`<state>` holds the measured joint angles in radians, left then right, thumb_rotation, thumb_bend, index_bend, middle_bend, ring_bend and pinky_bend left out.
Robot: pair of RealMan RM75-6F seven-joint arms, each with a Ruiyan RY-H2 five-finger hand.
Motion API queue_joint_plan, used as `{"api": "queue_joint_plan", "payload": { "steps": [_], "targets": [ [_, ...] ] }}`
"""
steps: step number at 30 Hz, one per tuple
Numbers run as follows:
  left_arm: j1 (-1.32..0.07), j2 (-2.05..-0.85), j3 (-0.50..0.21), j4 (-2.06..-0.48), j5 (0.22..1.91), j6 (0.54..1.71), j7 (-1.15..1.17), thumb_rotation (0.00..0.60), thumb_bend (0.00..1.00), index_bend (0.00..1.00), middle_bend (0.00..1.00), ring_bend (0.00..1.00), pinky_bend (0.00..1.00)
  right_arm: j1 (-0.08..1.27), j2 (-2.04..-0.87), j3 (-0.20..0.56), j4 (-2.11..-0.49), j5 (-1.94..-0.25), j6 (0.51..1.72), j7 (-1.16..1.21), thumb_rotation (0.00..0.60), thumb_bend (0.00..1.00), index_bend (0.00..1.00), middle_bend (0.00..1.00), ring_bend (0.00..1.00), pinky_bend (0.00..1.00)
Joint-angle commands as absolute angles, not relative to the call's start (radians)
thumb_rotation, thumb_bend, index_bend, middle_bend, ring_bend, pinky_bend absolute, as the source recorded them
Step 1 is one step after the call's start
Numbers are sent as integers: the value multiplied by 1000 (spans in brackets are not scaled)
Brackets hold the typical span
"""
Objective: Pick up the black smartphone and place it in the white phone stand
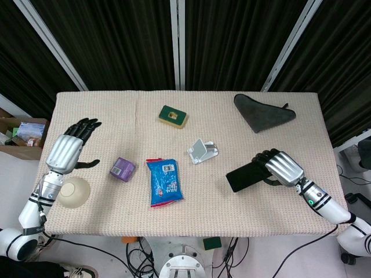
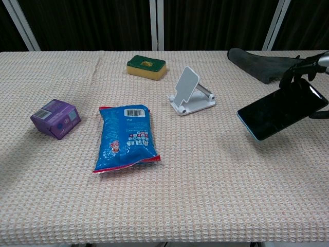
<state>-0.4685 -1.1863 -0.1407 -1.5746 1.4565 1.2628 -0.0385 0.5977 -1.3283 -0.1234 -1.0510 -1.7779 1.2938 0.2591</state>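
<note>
At the table's right side, the right hand [image 1: 282, 168] grips the black smartphone [image 2: 281, 109], held clear of the cloth, screen tilted. Pickup judged complete. The white phone stand [image 2: 189, 91] stands empty nearby; placement remains. Left hand [image 1: 66, 152] spread, idle.

a rectangular worktop covered in beige waffle-weave cloth [image 1: 116, 110] stands before black pleated curtains [image 1: 122, 40] crossed by pale slanted metal bars [image 1: 49, 43]. below its near edge, dark cables [image 1: 139, 252] trail over a light floor [image 1: 93, 258]. an open cardboard box of clutter [image 1: 20, 136] sits at the far left.
</note>
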Motion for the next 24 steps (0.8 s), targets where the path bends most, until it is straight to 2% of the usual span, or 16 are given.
{"api": "queue_joint_plan", "payload": {
  "steps": [1,5,8,12,17,21,24],
  "targets": [
    [-466,-1186,-140,-1575,1459,1267,-40,600,68,124,105,80,201,580,-1276,-81,-1097,-1786,1384,232,600,678,837,673,566,433],
    [-460,-1184,-141,-1576,1464,1281,-44,600,69,124,105,80,201,605,-1207,-18,-1182,-1789,1437,169,600,677,838,676,567,435],
    [-454,-1180,-141,-1578,1465,1291,-46,600,68,124,105,80,201,653,-1136,26,-1269,-1786,1397,89,600,677,838,679,565,435],
    [-446,-1174,-139,-1578,1468,1300,-51,600,69,124,105,80,201,747,-1011,69,-1421,-1773,1231,-64,600,677,837,685,561,429],
    [-439,-1168,-138,-1578,1475,1311,-52,600,69,124,105,80,201,912,-893,140,-1609,-1712,923,-260,600,678,836,690,569,429],
    [-432,-1169,-136,-1578,1478,1321,-58,600,69,124,105,80,200,1022,-865,189,-1680,-1642,718,-373,600,682,836,696,588,428],
    [-427,-1169,-135,-1577,1477,1325,-64,600,69,125,105,80,200,1083,-866,216,-1700,-1581,608,-447,600,682,837,700,591,419]
  ]
}}
